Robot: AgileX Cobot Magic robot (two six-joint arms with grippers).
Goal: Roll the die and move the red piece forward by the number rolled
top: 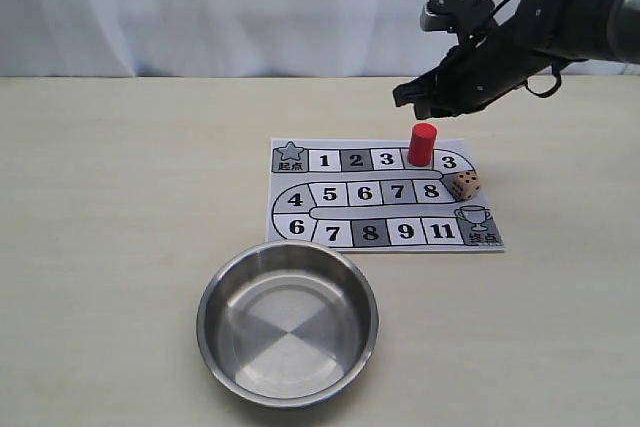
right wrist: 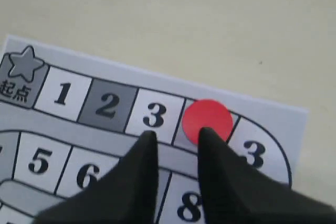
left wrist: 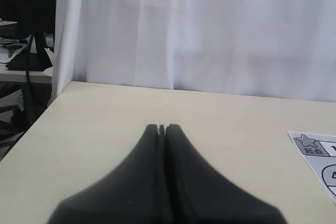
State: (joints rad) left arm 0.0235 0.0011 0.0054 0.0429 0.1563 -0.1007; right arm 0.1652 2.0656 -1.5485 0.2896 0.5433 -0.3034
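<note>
Red piece [top: 422,144] stands upright on the board [top: 296,199], in its top row between the two squares marked 3, toward the counter's right edge. Beside square 8 lies the die [top: 465,185]. Right gripper [right wrist: 177,136] hovers over the piece, narrowly parted, holding nothing. Left gripper [left wrist: 161,127] is pressed together, empty.

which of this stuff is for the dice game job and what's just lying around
For the job: die, red piece, numbered board, right gripper above the piece.
Lying about: empty steel bowl (maybe for rolling), left gripper, shut.
</note>
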